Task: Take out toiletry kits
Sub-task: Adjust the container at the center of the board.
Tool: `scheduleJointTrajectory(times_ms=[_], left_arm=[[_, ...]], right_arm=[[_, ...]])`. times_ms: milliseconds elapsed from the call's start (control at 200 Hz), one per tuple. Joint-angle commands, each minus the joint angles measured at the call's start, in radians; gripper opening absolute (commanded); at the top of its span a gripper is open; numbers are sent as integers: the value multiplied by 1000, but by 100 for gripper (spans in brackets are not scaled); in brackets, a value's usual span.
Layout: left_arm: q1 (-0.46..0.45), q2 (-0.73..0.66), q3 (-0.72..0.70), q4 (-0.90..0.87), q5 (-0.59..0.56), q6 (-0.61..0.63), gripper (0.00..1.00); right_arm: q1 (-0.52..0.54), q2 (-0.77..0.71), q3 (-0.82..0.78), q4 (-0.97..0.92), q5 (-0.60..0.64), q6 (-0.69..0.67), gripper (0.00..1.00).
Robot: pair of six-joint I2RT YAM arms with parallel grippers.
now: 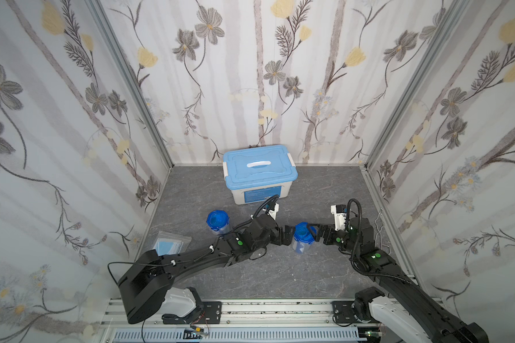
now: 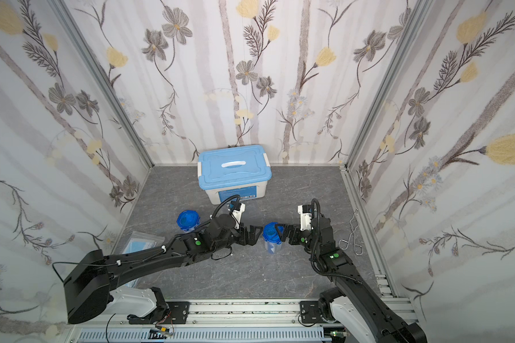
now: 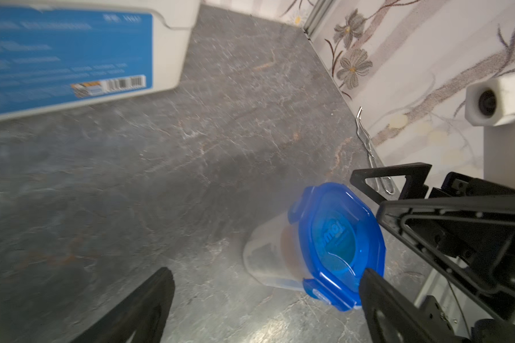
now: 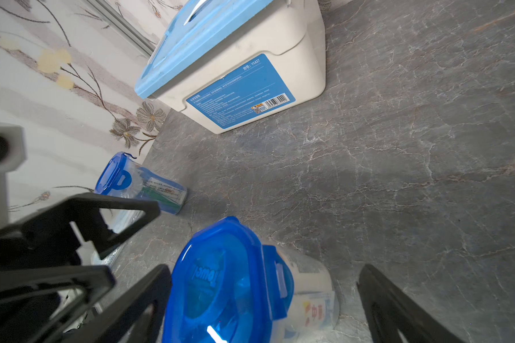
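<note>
- Toiletry kits number two here, both translucent cups with blue tabbed lids. They stand upright on the grey surface (image 1: 309,190) in front of one white box (image 1: 260,175).
- That box, the largest thing, has its light-blue lid on and stands against the back wall.
- Two black arms reach in from the near edge, the left arm (image 1: 191,257) and the right arm (image 1: 405,285), each carrying one tool.
- On the first, the left tool (image 1: 288,236) has its jaws spread wide and holds nothing. Its tips are just beside the middle cup (image 1: 301,237).
- On the second, the right tool (image 1: 309,234) is also spread wide, with the middle cup between its fingers (image 4: 149,297). One finger is close by the lid and the other is clear of the wall. Whether the near one touches cannot be told.
- One flat clear bag (image 1: 170,243) of blue masks lies near the left wall.
- Apart from the tools, the left-hand cup (image 1: 217,222) stands lidded between bag and box.
- One thin bent wire piece (image 1: 379,228) lies by the right wall.
</note>
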Motion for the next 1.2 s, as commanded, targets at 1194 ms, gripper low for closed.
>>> scheduleJointTrajectory(times_ms=[1194], left_arm=[[102,304,82,403,208,-169,92]], right_arm=[[181,-138,-200,134,435,466,97]])
